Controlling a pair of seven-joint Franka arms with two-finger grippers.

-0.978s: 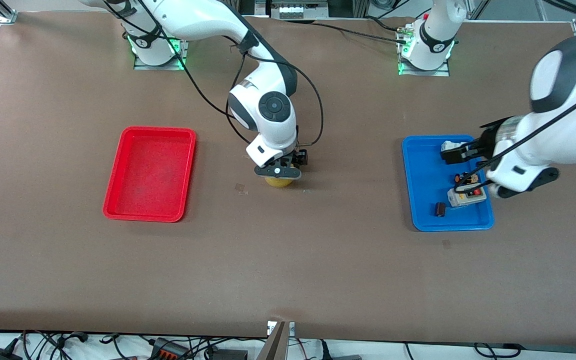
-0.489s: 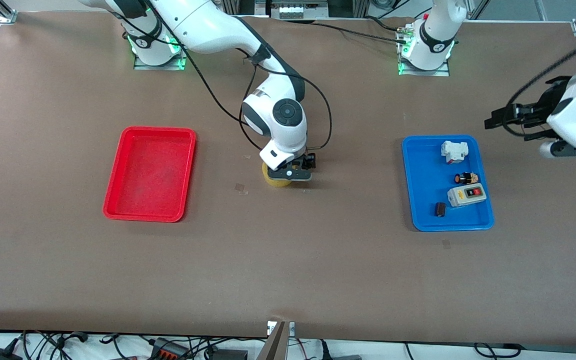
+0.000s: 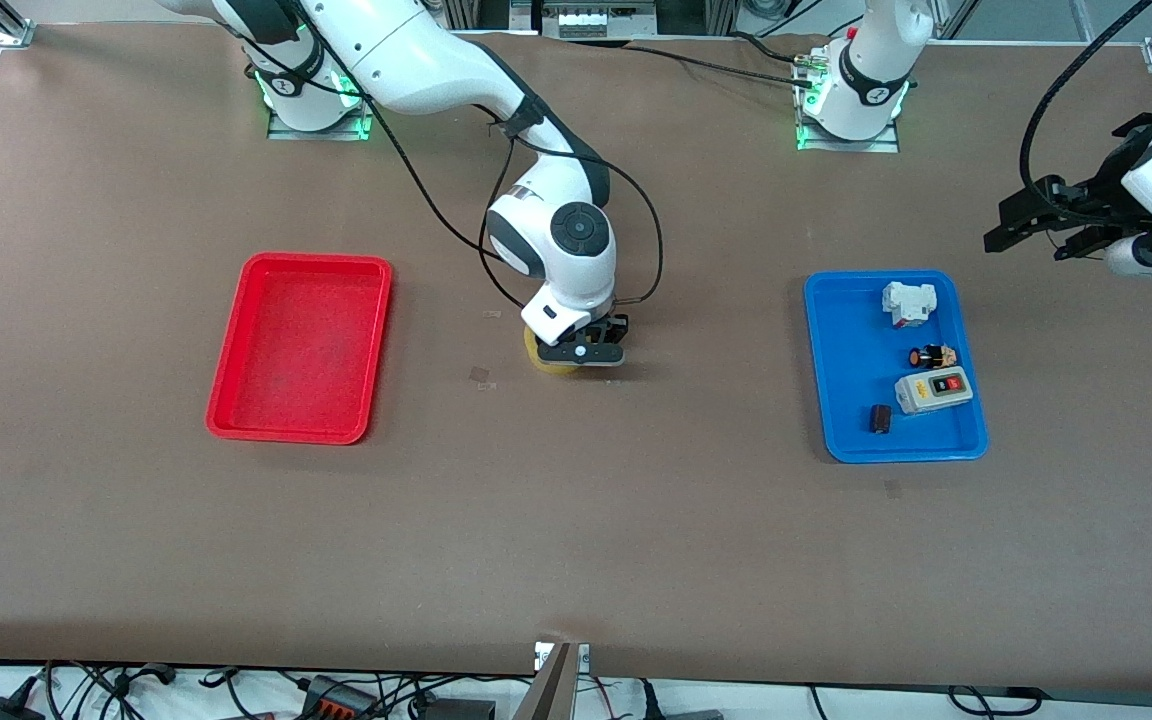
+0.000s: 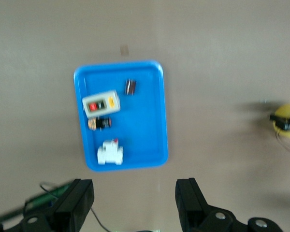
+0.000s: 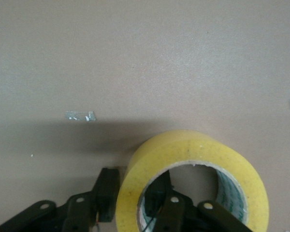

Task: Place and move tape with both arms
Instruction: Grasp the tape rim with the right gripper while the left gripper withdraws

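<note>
Red tray (image 3: 299,346) at nine o'clock. At centre, the right gripper (image 3: 582,352) pinches the wall of the tape (image 5: 193,181), resting on the table (image 3: 576,540). Blue tray (image 3: 841,380), three o'clock, holds a switch box (image 3: 933,391); no legible writing. Left gripper (image 3: 1036,222), spread, hangs over bare table at two o'clock.

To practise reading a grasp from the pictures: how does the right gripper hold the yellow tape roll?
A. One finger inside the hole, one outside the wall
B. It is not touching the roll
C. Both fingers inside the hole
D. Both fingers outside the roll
A: in the right wrist view the right gripper is shut on the yellow tape roll, one finger inside the hole and the other against the outer wall.
</note>
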